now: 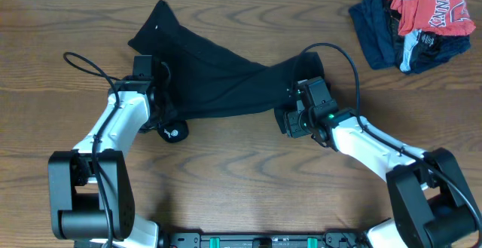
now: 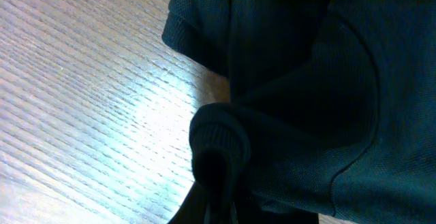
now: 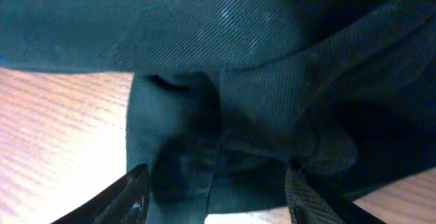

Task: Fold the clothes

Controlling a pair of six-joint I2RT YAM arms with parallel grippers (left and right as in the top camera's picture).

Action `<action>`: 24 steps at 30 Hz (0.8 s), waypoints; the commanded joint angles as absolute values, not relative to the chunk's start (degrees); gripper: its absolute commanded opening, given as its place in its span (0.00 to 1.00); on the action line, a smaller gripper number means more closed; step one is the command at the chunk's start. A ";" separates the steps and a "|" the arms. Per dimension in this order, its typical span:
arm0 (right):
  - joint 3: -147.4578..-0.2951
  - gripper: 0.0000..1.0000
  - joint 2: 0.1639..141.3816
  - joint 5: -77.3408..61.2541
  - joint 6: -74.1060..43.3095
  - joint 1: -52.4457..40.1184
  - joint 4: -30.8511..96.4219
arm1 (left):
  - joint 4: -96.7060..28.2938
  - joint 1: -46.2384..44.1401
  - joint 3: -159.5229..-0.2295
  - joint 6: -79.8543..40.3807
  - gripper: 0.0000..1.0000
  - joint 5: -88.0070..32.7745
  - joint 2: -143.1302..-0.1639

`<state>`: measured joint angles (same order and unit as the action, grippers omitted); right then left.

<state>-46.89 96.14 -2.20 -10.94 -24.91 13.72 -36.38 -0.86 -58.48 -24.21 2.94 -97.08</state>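
The black shirt lies bunched in a band across the table, from the far left down to the middle. My left gripper is at its lower left edge. In the left wrist view a thin fold of the black shirt is pinched in the shut jaws. My right gripper is at the shirt's right end. In the right wrist view its fingers stand wide apart, with a hemmed fold of the shirt lying between them, not clamped.
A pile of dark navy garments with a red lettered shirt on top sits at the far right corner. Bare wooden table lies in front of the arms. A black cable loops left of the left arm.
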 commanded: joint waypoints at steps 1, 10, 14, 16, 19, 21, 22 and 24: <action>-47.57 0.62 97.65 -0.01 -12.01 -25.76 12.43 | -36.60 -0.67 -58.24 -24.34 0.06 3.03 -96.64; -47.57 0.56 100.25 0.14 -13.30 -25.89 7.33 | -36.60 -0.67 -58.24 -24.32 0.06 3.03 -96.64; -47.57 0.45 100.55 2.28 -13.78 -25.89 7.05 | -36.60 -0.67 -58.24 -24.32 0.06 3.03 -96.64; -47.57 0.38 100.55 2.79 -13.76 -25.89 7.03 | -36.60 -0.67 -58.24 -24.32 0.06 3.03 -96.64; -47.57 0.24 100.55 3.27 -13.78 -25.89 7.05 | -36.60 -0.67 -58.24 -24.32 0.06 3.03 -96.64; -47.57 0.11 100.55 4.16 -13.91 -25.87 7.05 | -36.60 -0.67 -58.24 -24.32 0.06 3.03 -96.64; -47.57 0.09 100.53 4.78 -13.91 -25.85 7.07 | -36.60 -0.67 -58.24 -24.32 0.06 3.05 -96.64; -47.59 0.07 100.47 5.48 -13.91 -25.74 7.03 | -36.64 -0.67 -58.24 -24.29 0.06 3.05 -96.64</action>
<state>-46.89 99.96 3.11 -13.54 -25.32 7.03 -36.38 -0.86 -58.48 -24.18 2.94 -97.08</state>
